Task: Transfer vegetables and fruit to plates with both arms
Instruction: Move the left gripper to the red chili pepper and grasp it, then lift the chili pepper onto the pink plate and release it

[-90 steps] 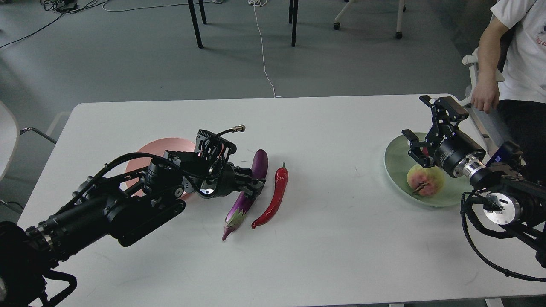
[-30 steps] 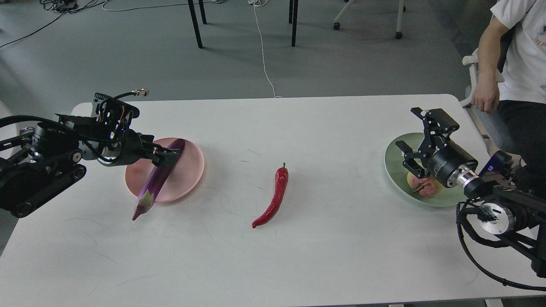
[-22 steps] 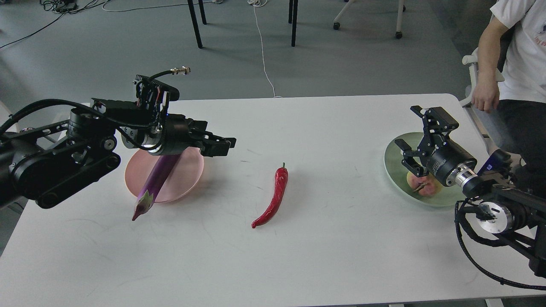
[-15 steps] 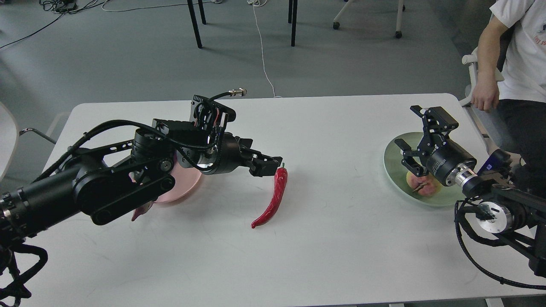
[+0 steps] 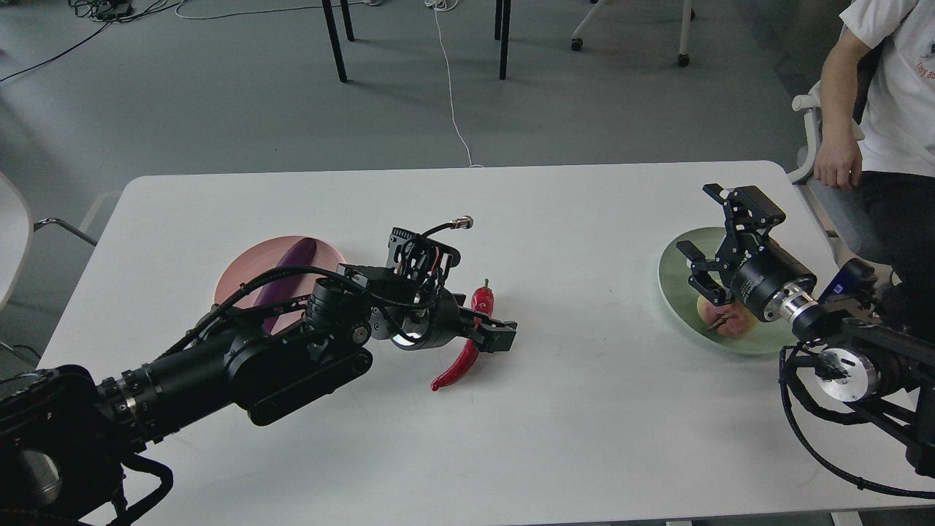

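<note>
The purple eggplant [image 5: 294, 256] lies across the salmon pink plate [image 5: 330, 255], partly hidden by my left arm. The red chili [image 5: 478, 301] lies on the table at the centre. My left gripper [image 5: 486, 332] is low over the chili's middle, open, with a finger on each side of it. The mint green plate [image 5: 673, 281] at the right holds the yellow-pink fruit [image 5: 733, 320]. My right gripper [image 5: 695, 218] is open and empty just above that plate. The pomegranate is hidden from view.
A seated person [image 5: 887, 95] is at the far right, with a hand [image 5: 833, 159] near the table's corner. A white chair [image 5: 11, 234] stands at the left edge. Chair legs and cables are on the floor behind the white table [image 5: 584, 409].
My left gripper let go of the eggplant on the pink plate, swung right and came down over the chili. The right gripper has barely moved over the green plate.
</note>
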### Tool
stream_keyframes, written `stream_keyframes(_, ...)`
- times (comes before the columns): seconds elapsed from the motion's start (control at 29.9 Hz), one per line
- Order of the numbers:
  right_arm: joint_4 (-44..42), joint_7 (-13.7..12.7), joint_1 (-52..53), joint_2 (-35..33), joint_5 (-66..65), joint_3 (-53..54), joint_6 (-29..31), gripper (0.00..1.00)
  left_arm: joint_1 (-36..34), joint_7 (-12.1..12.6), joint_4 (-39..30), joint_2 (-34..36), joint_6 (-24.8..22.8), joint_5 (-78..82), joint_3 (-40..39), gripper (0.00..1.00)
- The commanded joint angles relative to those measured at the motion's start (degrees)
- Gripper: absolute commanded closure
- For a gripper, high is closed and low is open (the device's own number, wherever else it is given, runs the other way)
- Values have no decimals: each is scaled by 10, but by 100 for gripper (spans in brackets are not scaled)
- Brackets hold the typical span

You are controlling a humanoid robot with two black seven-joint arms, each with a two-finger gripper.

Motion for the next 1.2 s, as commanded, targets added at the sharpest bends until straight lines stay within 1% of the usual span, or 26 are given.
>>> stream_keyframes(0.0, 2, 0, -3, -2, 1, 1, 0, 2, -3, -1, 24, -14, 0, 8, 0, 2)
stream_keyframes(0.2, 2, 0, -6, -1, 0, 1, 0, 2, -6, -3, 45, -14, 7, 12, 2, 2)
stream_keyframes(0.33, 2, 0, -6, -1, 0, 1, 0, 2, -4, -4, 46, -13, 8, 21, 3, 2)
stream_keyframes(0.53, 2, 0, -6, -1, 0, 1, 0, 2, -7, -4, 47, -35, 8, 20, 3, 2)
stream_keyframes(0.73, 4, 0, -7, -6, 0, 1, 0, 2, -4, -7, 58, -39, 9, 20, 3, 2)
stream_keyframes(0.87, 3, 0, -7, -7, 0, 1, 0, 2, -3, -7, 58, -40, 7, 20, 3, 6)
stream_keyframes(0.9, 4, 0, -7, -7, 0, 1, 0, 2, -4, -7, 58, -40, 6, 20, 3, 10)
stream_keyframes(0.97, 3, 0, -7, -6, 0, 1, 0, 2, -4, -7, 58, -41, 4, 20, 3, 24)
stream_keyframes(1.0, 3, 0, -7, -6, 0, 1, 0, 2, -4, -7, 59, -41, 3, 20, 3, 29)
stream_keyframes(1.04, 4, 0, -7, -7, 0, 1, 0, 2, -4, -7, 59, -41, 2, 19, 3, 38)
stream_keyframes(1.07, 4, 0, -7, -7, 0, 1, 0, 2, -4, -7, 59, -41, 2, 19, 3, 51)
stream_keyframes(1.14, 3, 0, -7, -7, 0, 1, 0, 2, -5, -7, 59, -38, 1, 20, 3, 71)
stream_keyframes(1.17, 3, 0, -7, -7, 0, 1, 0, 2, -5, -7, 59, -36, 1, 21, 4, 77)
